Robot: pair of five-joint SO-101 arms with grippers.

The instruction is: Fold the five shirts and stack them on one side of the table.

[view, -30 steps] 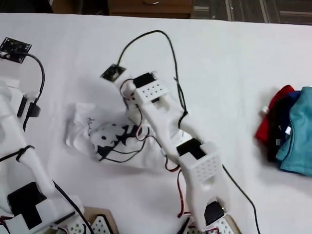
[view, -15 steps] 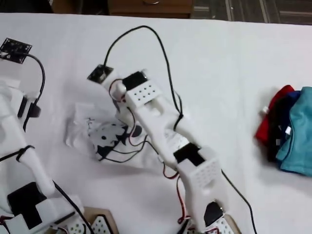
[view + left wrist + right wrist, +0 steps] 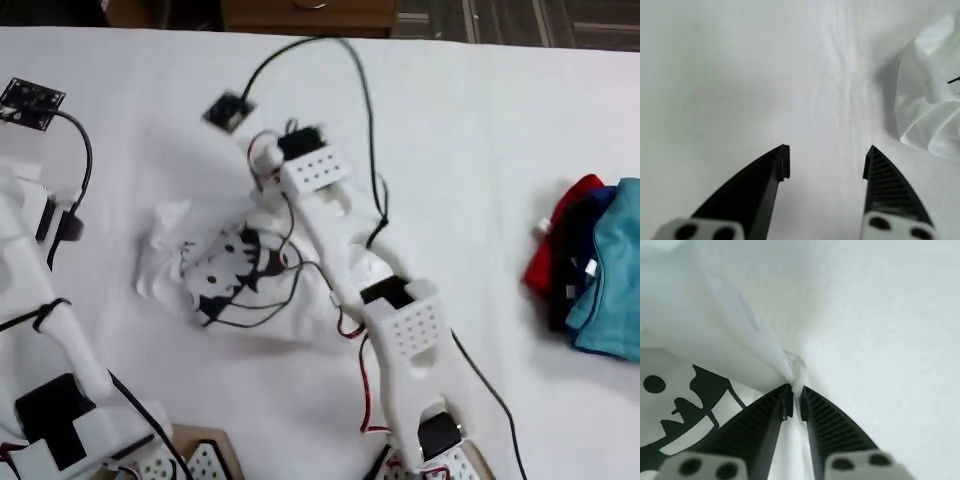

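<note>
Left arm [image 3: 50, 330] runs along the left edge of the high view. Left tool [image 3: 826, 161]: fingers spread, nothing between them, over bare worktop [image 3: 480, 130]. In its wrist view an edge of the white shirt [image 3: 170, 255] lies near the tool, not touching.

White shirt is left of centre in the high view, crumpled, black print [image 3: 235, 270] face up. Its upper right part is bunched up toward the wrist of the right arm [image 3: 410, 340].

Right arm comes in from bottom centre and reaches up-left across the shirt. Right tool [image 3: 795, 402]: fingers pressed nearly together, pinching a ridge of white shirt fabric. The cloth is pulled taut from the pinch, with the print just beside it.

Pile [image 3: 600, 270] at the right edge, mid-height: red, dark blue and teal shirts, well apart from the white one. Can't count further layers.
</note>
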